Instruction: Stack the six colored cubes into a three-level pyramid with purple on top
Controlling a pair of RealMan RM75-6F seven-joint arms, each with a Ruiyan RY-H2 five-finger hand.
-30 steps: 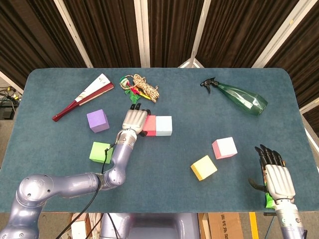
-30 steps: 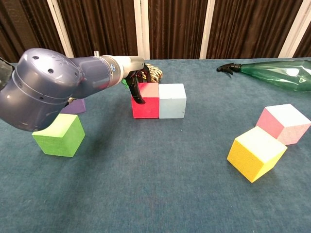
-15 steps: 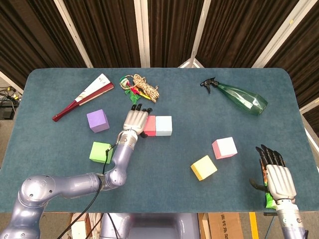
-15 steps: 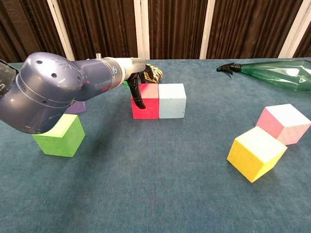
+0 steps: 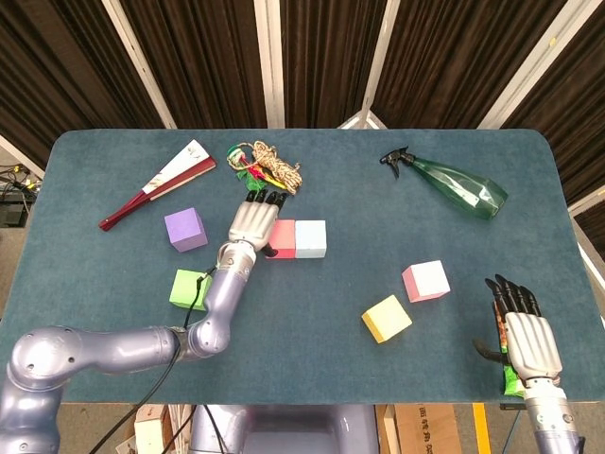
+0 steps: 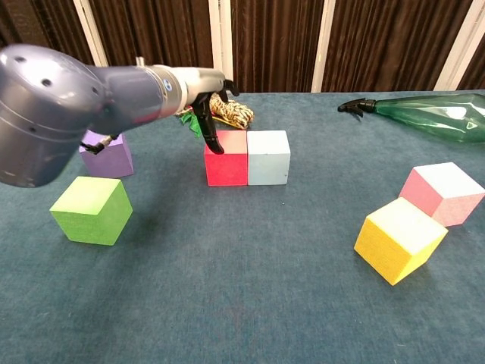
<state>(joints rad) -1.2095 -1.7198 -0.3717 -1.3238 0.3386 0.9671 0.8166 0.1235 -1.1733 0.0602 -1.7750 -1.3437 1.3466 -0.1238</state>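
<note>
Overhead, the left hand (image 5: 251, 223) is seen at the red cube (image 5: 283, 238), which is set flush against the light blue cube (image 5: 311, 238) as the start of a base row. The fingers are extended over the red cube's near-left edge; nothing is seen to be gripped, and firm contact cannot be confirmed. The right hand (image 5: 526, 339) is held flat and unloaded at the table's (image 5: 85, 199) near right edge. The purple cube (image 5: 185, 229) and green cube (image 5: 191, 288) are placed to the left, the pink cube (image 5: 425, 280) and yellow cube (image 5: 386, 317) to the right, well apart from the row.

From the chest camera, a dark fingertip (image 6: 213, 141) is shown at the red cube's (image 6: 226, 165) top left corner. For a sound base, the pair should be left aligned and touching, and the hand should be lifted clear without dragging the cube. All cubes appear matte, square-edged and equal in size.
</note>
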